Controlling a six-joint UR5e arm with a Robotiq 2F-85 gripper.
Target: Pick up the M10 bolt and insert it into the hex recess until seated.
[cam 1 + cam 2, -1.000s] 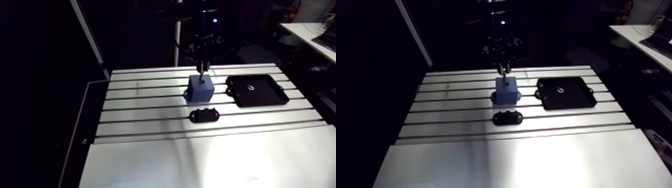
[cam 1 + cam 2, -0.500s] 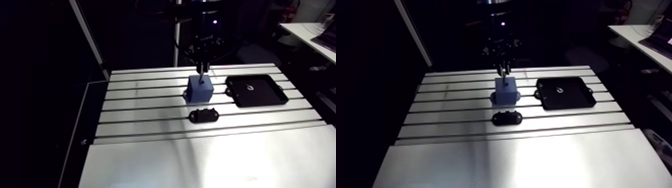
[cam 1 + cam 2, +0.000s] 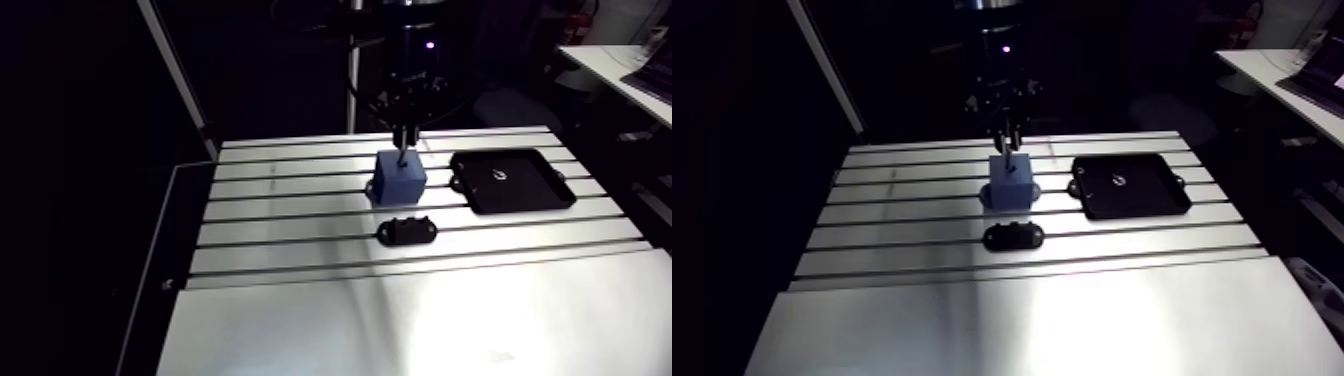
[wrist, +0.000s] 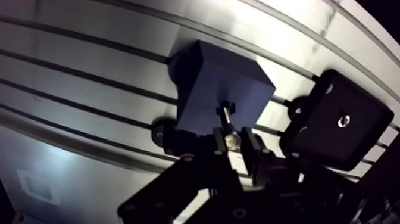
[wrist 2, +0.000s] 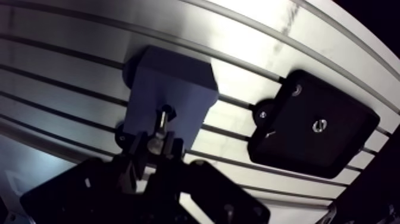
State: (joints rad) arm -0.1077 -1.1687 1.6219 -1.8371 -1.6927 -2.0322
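Fingers [image 4: 218, 143] clamp the bolt [image 4: 228, 122] by its head, shaft pointing down so it lines up with the recess [image 5: 169, 111] in the blue block [image 4: 217, 89] on the desk [image 4: 89, 71]; its tip sits at the hole, seemingly not yet seated

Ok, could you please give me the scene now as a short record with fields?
table: slotted aluminium
blue block: on the table, hex recess on top
end effector: shut on the M10 bolt, over the block
M10 bolt: tip at the recess, not seated
black tray: beside the block, one small metal part inside
black fixture: apart from the block
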